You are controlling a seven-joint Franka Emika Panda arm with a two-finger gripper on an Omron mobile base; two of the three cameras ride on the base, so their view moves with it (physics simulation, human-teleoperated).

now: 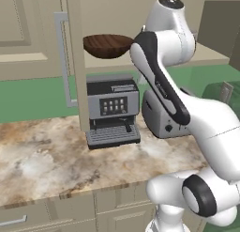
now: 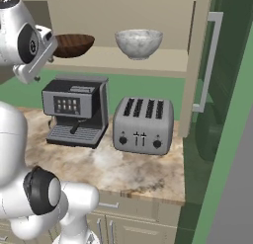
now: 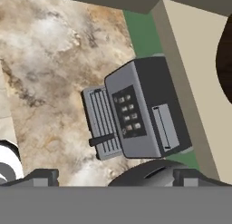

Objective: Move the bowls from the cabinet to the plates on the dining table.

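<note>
Gripper (image 3: 113, 175) wide open and empty; brown bowl (image 3: 225, 64) lies at its 2 o'clock on the shelf (image 3: 199, 82)

Both base views are looking forward and down from behind the arm, left and right, sharing the coffee machine (image 1: 112, 111). The hand view is looking down on it, close.
</note>
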